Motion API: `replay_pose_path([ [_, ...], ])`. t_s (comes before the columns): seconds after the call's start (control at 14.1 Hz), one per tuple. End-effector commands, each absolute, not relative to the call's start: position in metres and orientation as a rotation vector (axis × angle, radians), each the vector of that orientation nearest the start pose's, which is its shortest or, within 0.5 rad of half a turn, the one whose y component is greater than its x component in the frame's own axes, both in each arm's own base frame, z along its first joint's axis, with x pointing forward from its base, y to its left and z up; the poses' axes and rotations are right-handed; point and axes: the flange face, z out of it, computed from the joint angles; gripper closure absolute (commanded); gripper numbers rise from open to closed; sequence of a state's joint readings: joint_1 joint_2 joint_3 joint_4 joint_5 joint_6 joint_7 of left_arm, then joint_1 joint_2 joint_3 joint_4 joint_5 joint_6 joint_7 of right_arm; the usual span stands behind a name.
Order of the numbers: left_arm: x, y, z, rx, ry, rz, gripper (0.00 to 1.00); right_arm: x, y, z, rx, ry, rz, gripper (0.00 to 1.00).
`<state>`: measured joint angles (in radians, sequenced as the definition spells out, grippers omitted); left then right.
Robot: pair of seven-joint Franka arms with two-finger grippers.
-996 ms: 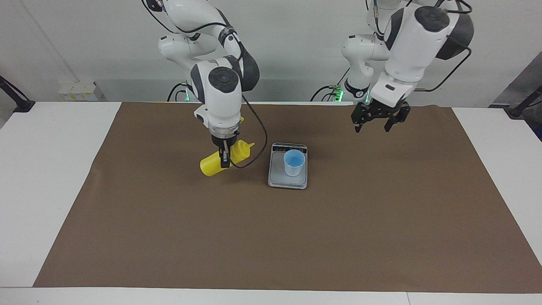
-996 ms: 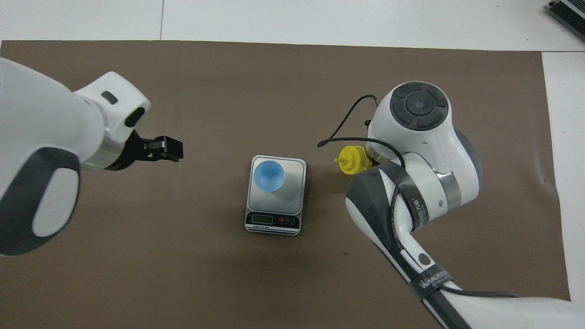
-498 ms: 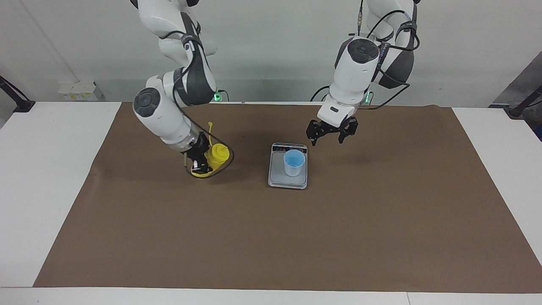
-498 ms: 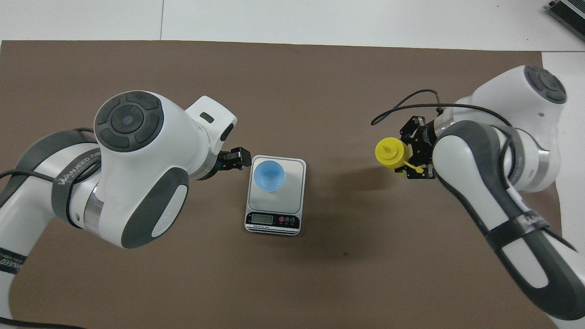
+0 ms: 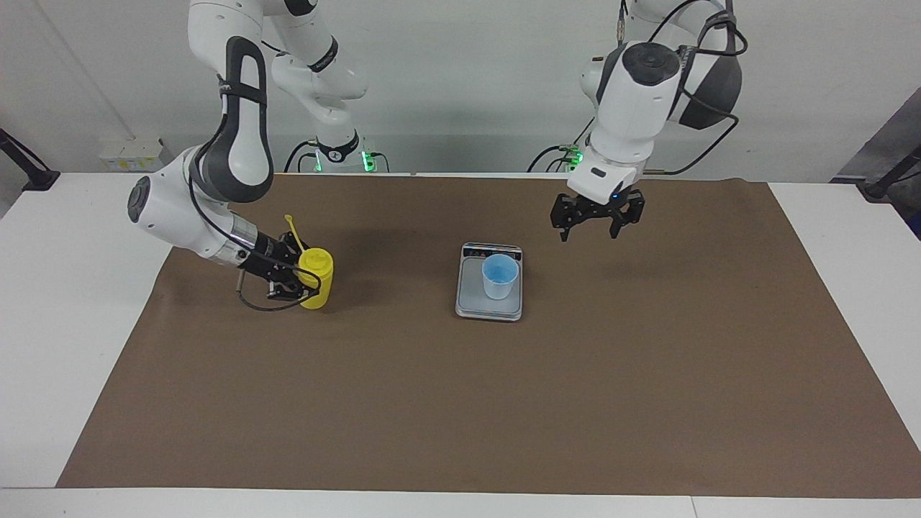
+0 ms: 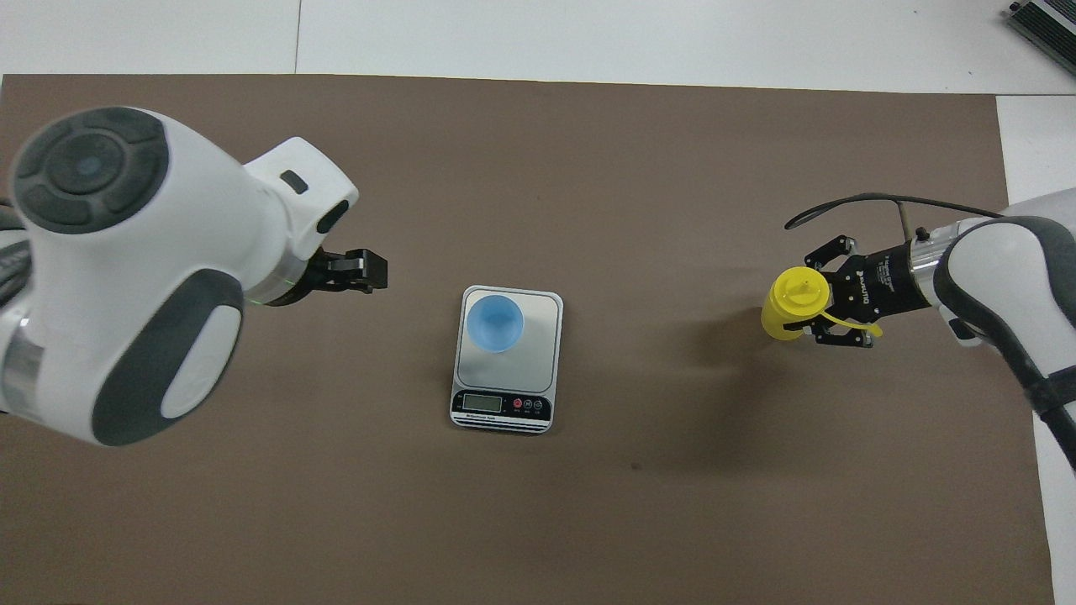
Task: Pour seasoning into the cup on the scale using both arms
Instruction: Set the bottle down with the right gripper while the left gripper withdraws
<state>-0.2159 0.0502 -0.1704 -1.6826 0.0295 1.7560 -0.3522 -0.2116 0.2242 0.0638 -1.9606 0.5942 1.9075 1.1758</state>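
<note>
I am seeing the right gripper (image 5: 296, 278) clamping the smooth yellow cylindrical bottle (image 5: 317, 278) upright above the brown mat (image 5: 460, 403), toward the right arm's end | left gripper (image 5: 596, 219) hanging spread apart over mat beside scale | tapered light-blue cup (image 5: 499, 276) sitting on flat silver-grey scale (image 5: 488, 307)

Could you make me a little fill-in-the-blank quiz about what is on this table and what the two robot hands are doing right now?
1. The light-blue cup stands on the ____.
2. The right gripper is shut on the ____ bottle.
3. The bottle is held ____ above the brown mat, toward the right arm's end of the table.
4. The left gripper hangs over the mat, open and holding ____.

Missing words: scale; yellow; upright; nothing
</note>
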Motion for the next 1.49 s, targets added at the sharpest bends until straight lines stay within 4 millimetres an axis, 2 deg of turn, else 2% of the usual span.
replay_pose_path([
  [0.0, 0.541, -0.154, 0.589, -3.104, 0.135, -0.043, 0.0, 0.556, -0.063, 0.344, -1.845, 1.901, 0.686, 1.0],
  [0.07, 0.543, -0.139, 0.598, -3.102, 0.154, -0.031, 0.0, 0.554, -0.067, 0.342, -1.838, 1.909, 0.688, 1.0],
  [0.14, 0.545, -0.122, 0.607, -3.103, 0.165, -0.019, 0.0, 0.554, -0.068, 0.342, -1.828, 1.923, 0.686, 0.86],
  [0.21, 0.547, -0.102, 0.615, -3.104, 0.182, -0.007, 0.0, 0.555, -0.069, 0.341, -1.851, 1.917, 0.677, 0.2],
  [0.28, 0.548, -0.085, 0.619, -3.101, 0.21, 0.014, 0.0, 0.556, -0.07, 0.343, -1.863, 1.917, 0.668, 0.05],
  [0.36, 0.549, -0.072, 0.624, -3.105, 0.226, 0.021, 0.0, 0.556, -0.07, 0.345, -1.886, 1.916, 0.658, 0.0],
  [0.43, 0.549, -0.063, 0.625, -3.106, 0.221, 0.022, 0.0, 0.556, -0.069, 0.349, -1.927, 1.911, 0.638, 0.0],
  [0.64, 0.546, -0.068, 0.626, -3.103, 0.235, 0.022, 0.0, 0.561, -0.071, 0.385, -2.056, 1.876, 0.505, 0.0],
  [0.85, 0.544, -0.069, 0.626, -3.101, 0.245, 0.027, 0.0, 0.568, -0.077, 0.424, -2.29, 1.781, 0.325, 0.0],
  [1.0, 0.543, -0.068, 0.625, -3.102, 0.243, 0.031, 0.0, 0.564, -0.075, 0.445, -2.429, 1.645, 0.232, 0.0],
  [1.07, 0.544, -0.067, 0.624, -3.103, 0.238, 0.031, 0.0, 0.562, -0.068, 0.458, -2.501, 1.544, 0.186, 0.0],
  [1.21, 0.544, -0.069, 0.624, -3.121, 0.237, 0.031, 0.0, 0.557, -0.05, 0.485, -2.635, 1.298, 0.095, 0.0],
  [1.42, 0.543, -0.069, 0.624, -3.123, 0.235, 0.031, 0.0, 0.553, -0.017, 0.507, -2.866, 0.968, 0.046, 0.0],
])
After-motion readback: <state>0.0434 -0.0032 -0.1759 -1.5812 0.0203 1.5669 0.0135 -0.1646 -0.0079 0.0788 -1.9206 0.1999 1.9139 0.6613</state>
